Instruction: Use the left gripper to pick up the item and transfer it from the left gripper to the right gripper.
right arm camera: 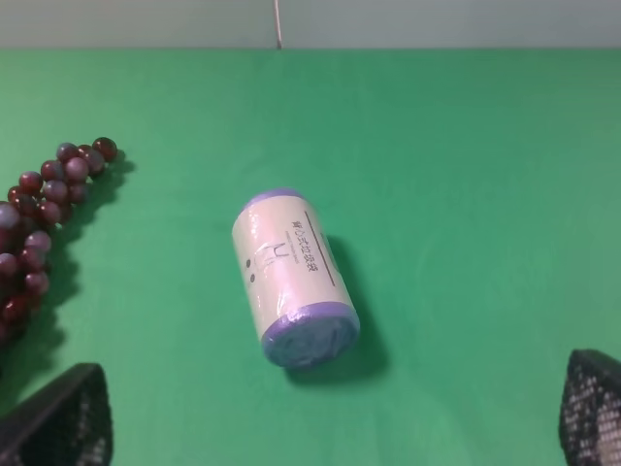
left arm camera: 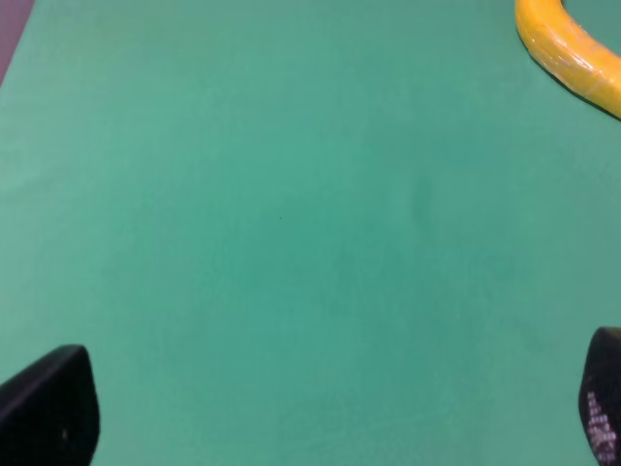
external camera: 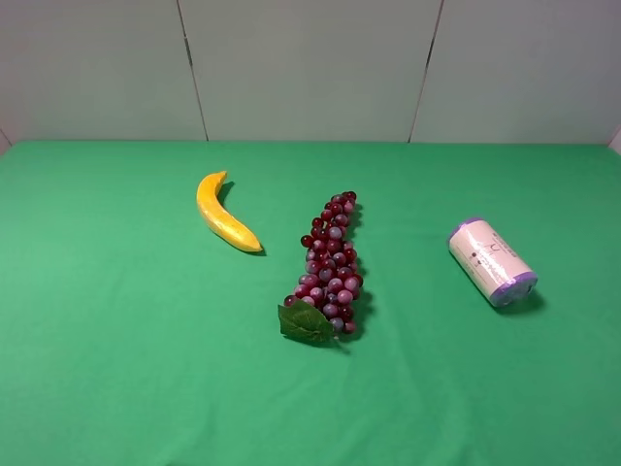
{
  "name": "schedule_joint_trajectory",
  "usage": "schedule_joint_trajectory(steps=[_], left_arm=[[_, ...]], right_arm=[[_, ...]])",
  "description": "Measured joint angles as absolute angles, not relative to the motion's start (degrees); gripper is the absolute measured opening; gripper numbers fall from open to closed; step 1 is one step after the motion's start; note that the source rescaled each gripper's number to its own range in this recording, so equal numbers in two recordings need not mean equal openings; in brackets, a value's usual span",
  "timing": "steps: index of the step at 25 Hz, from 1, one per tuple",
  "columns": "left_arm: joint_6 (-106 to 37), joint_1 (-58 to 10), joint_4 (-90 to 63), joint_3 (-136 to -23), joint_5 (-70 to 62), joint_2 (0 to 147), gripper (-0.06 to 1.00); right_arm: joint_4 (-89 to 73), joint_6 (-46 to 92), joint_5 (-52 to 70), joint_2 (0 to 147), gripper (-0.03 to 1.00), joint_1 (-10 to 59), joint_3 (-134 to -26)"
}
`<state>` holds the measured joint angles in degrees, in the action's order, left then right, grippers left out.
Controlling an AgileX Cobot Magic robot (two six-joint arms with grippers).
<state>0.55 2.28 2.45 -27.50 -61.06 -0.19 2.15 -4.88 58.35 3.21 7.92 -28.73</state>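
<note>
The item, a roll (external camera: 492,262) with purple ends and a cream label, lies on its side on the green table at the right; it also shows in the right wrist view (right arm camera: 291,276). Neither arm shows in the exterior high view. In the left wrist view the left gripper (left arm camera: 320,413) is open over bare green cloth, with only its black fingertips (left arm camera: 49,408) showing. In the right wrist view the right gripper (right arm camera: 330,413) is open and empty, its fingertips (right arm camera: 63,422) wide apart, and the roll lies ahead of it, apart from it.
A yellow banana (external camera: 225,214) lies at the left middle of the table and also shows in the left wrist view (left arm camera: 568,53). A bunch of red grapes (external camera: 330,267) with a green leaf lies in the middle. A pale wall bounds the far edge.
</note>
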Motion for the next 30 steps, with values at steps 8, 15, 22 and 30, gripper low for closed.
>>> schedule_joint_trajectory(steps=[8,15,22,30], left_arm=[[0.55,2.28,2.45,-27.50,-61.06,-0.19,1.00],[0.55,2.28,2.45,-27.50,-61.06,-0.19,1.00],[0.55,2.28,2.45,-27.50,-61.06,-0.19,1.00],[0.55,2.28,2.45,-27.50,-61.06,-0.19,1.00]], right_arm=[[1.36,-4.88,58.29,0.04,1.00,-3.69,-28.73],[1.01,-4.88,58.28,-0.26,1.00,-6.56,-28.73],[0.92,-4.88,58.28,-0.26,1.00,-6.56,-28.73],[0.92,-4.88,58.28,-0.26,1.00,-6.56,-28.73]])
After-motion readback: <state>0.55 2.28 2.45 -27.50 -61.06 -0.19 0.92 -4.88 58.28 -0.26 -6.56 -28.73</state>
